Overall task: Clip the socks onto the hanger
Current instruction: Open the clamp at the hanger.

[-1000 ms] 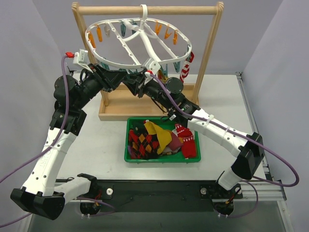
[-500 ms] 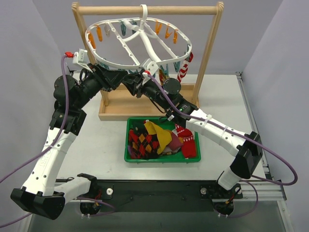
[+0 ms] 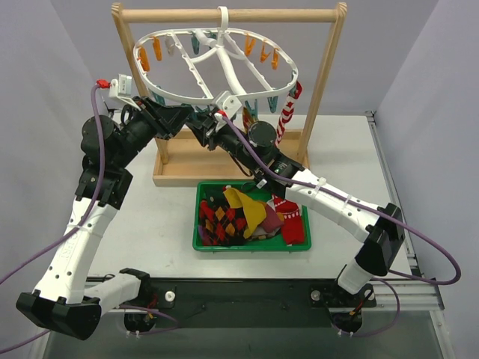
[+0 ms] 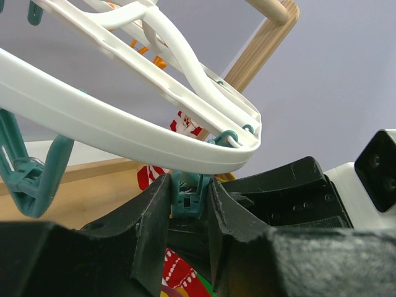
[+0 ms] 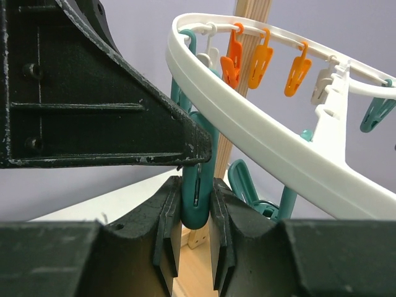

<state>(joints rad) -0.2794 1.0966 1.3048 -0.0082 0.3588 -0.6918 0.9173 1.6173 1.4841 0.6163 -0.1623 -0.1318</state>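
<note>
Worktop (image 3: 150, 217) is carrying the wooden rack (image 3: 327, 75) at the back; you are seeing the hanger (image 3: 217, 48) hanging tilted from its bar. Green bin (image 3: 247, 247) is sitting in front of the rack, holding the loose socks (image 3: 232, 217). One striped sock (image 3: 286, 112) is dangling at the hanger's right rim. Your left gripper (image 4: 189, 185) is clenching a teal clip (image 4: 187, 204) under the near rim. Your right gripper (image 5: 196, 210) is pinching a teal clip (image 5: 197, 185) there too.

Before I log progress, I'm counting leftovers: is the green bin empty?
Not empty. The top view shows socks heaped inside the green bin, yellow, red and diamond-patterned.
</note>
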